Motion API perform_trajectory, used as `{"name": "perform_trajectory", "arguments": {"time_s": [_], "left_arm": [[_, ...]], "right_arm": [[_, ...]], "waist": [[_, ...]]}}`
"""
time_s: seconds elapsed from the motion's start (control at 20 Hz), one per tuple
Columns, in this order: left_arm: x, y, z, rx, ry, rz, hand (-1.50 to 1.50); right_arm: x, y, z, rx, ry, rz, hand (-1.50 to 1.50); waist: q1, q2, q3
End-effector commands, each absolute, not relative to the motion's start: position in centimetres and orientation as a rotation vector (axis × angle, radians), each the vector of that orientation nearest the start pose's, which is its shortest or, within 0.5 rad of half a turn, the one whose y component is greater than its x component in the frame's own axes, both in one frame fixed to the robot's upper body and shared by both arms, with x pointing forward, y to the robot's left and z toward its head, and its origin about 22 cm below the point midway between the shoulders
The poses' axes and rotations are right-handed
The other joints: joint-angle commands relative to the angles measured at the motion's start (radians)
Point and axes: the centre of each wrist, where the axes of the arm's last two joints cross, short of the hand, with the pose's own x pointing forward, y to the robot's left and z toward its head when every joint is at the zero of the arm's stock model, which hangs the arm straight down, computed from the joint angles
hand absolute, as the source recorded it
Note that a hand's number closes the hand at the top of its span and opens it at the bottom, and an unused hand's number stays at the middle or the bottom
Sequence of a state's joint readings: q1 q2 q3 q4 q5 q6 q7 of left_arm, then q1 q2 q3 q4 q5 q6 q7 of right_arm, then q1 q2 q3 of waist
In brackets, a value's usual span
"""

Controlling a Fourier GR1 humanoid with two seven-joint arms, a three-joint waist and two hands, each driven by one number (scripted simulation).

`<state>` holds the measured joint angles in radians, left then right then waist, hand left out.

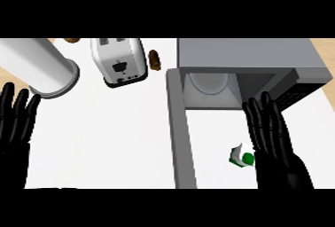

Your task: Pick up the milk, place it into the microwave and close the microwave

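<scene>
No writing or brand can be read on anything; the milk (241,157) shows only a white and green pack, lying on the white counter (118,146) just left of the right hand (273,146), partly hidden by it. This hand has straight, released fingers pointing toward the open microwave (255,57), whose door (181,133) swings out to the left (a pale round plate (209,83) sits inside). The left hand (16,119) rests open at the left edge, fingers up. Farther back stand a silver toaster (118,61), a large white cylinder (39,66), and a brown item (154,60) beside the toaster.
</scene>
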<state>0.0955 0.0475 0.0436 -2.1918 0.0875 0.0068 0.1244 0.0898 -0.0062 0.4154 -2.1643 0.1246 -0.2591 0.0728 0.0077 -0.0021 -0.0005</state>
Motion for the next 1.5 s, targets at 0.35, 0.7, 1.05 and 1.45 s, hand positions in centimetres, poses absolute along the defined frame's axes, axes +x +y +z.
{"name": "perform_trajectory", "arguments": {"time_s": [0.35, 0.7, 1.05, 1.45], "left_arm": [[14.6, 27.0, 11.0, 0.012, -1.969, 0.082, -1.5], [14.0, 26.6, 10.4, 0.01, -1.977, 0.089, -1.5], [11.8, 27.2, 11.2, 0.007, -1.96, 0.087, -1.5], [11.4, 26.8, 10.2, -0.006, -1.966, 0.083, -1.5]], "right_arm": [[14.2, -9.6, 10.8, 0.032, -2.032, -0.057, -1.5], [15.8, -10.6, 9.6, -0.106, -1.957, -0.099, -1.5], [17.4, -16.5, 8.0, -0.127, -1.906, -0.167, -1.5], [17.9, -17.3, 2.4, -0.203, -1.828, -0.205, -1.5]], "waist": [[-0.003, -0.001, 0.0], [-0.004, 0.001, 0.0], [-0.005, 0.001, 0.001], [-0.004, 0.002, 0.001]]}}
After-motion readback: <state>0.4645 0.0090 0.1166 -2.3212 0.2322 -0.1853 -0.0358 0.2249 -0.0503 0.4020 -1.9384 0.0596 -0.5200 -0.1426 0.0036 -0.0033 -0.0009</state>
